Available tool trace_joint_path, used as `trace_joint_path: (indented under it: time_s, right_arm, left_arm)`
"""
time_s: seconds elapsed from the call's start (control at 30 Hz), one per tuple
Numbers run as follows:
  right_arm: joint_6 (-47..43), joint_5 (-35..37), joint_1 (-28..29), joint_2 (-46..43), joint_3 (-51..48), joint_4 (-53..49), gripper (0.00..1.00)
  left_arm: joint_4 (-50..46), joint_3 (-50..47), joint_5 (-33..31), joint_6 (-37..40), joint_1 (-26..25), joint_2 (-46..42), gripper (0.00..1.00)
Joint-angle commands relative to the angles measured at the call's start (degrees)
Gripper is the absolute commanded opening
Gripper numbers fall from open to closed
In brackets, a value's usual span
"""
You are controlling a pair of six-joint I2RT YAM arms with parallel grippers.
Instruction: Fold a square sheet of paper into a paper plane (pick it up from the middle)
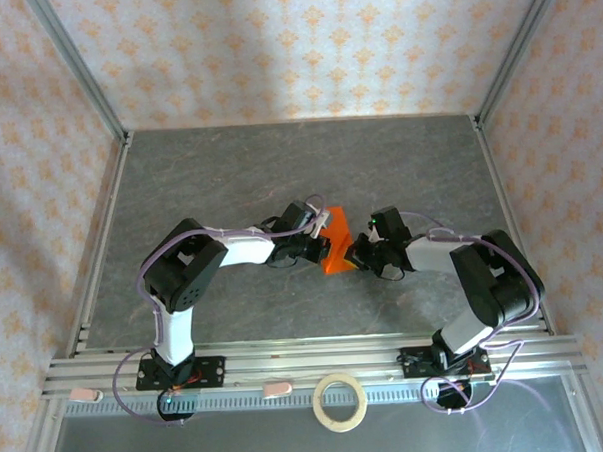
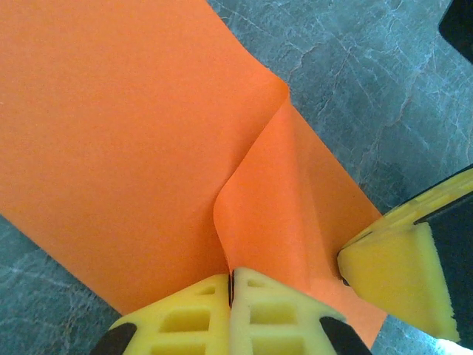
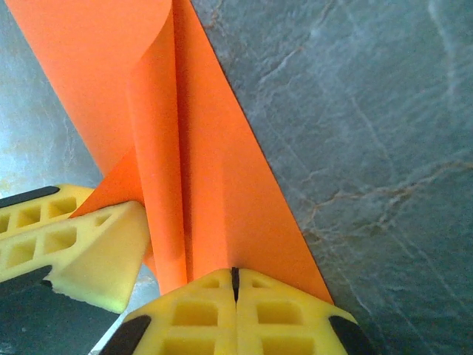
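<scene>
Where the two arms meet near the middle of the table, the bright orange paper [image 1: 335, 249] is pinched from both sides; whether its lower edge touches the surface is not clear. Seen from the left wrist, it is a broad flat sheet with one flap curled up and over along a soft, rounded bend rather than a sharp crease. From the right wrist it shows as a long narrow strip with a rolled layer running down its length. The left gripper [image 2: 230, 294] has its yellow foam-padded fingers pressed together on the near edge of the sheet, at the foot of that bend. The right gripper [image 3: 235, 285] is likewise clamped on the paper's edge, its pads meeting with the orange layers between them. The two grippers sit just beside each other, a pad of each showing in the other's camera. Beneath lies the dark grey stone-patterned table [image 1: 229, 179]. A pale ring of tape [image 1: 340, 401] rests well apart at the near edge, between the arm bases.
</scene>
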Motion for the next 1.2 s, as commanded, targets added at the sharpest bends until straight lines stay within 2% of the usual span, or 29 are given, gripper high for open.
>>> trace_joint_path:
  time_s: [0.0, 0.2, 0.83, 1.17]
  right_arm:
    - [-1.3, 5.1, 0.1, 1.5, -0.3, -5.6, 0.0]
    - [-1.5, 4.8, 0.1, 1.6, -0.3, -5.5, 0.0]
    - [-1.8, 4.7, 0.1, 2.0, -0.2, -5.7, 0.0]
    - [-1.7, 4.6, 0.1, 1.8, 0.1, -5.9, 0.0]
  left_arm:
    - [-2.1, 1.1, 0.5, 2.3, 0.6, 0.0, 0.0]
    - [-2.3, 1.3, -1.6, 2.9, 0.7, -0.6, 0.0]
    - [-1.2, -0.4, -2.4, 2.5, 0.8, -4.1, 0.0]
    - [-2.3, 1.0, -1.9, 2.9, 1.0, -1.6, 0.0]
